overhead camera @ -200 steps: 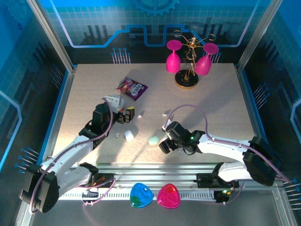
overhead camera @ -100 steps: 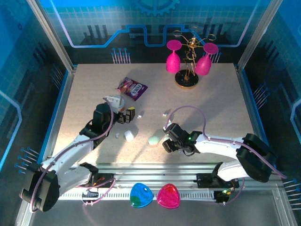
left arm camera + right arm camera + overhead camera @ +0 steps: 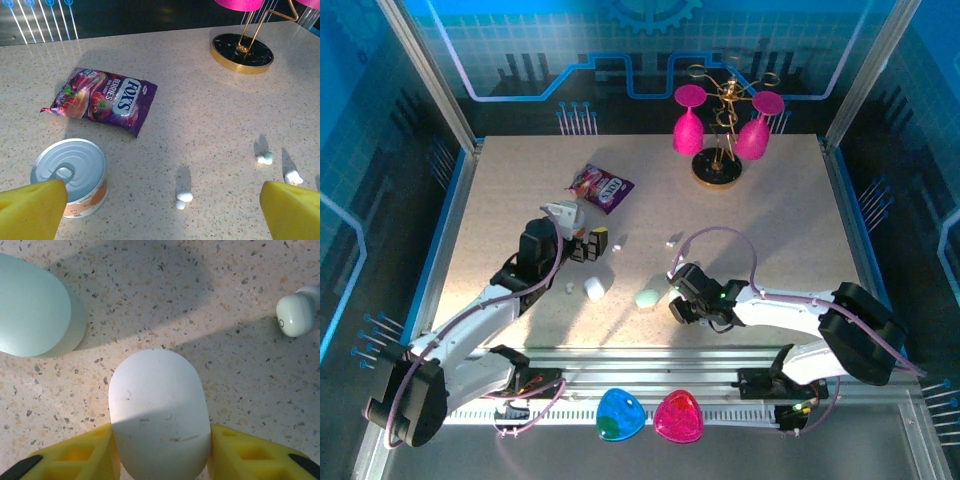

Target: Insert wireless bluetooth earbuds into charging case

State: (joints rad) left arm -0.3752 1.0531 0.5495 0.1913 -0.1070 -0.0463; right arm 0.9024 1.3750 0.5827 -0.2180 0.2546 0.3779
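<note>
The right gripper clamps the white case by its flanks, long axis along the fingers. An earbud lies ahead-right of it. The left gripper stands wide open, empty.

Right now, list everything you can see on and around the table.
Gripped case: 1, white, front-centre.
Loose cases: 2, white, mint, front-centre.
Earbuds: at least 3, white, mid-table.
Candy bag: 1, purple, back left.
Tin: 1, silver, near bag.
Glasses: 2, pink, on rack.
Rack: 1, gold, back.
Hearts: 2, blue, pink, front edge.
Table: 1, beige, speckled.
Left gripper: yellow, open, near tin.
Right gripper: yellow, shut on gripped case.
</note>
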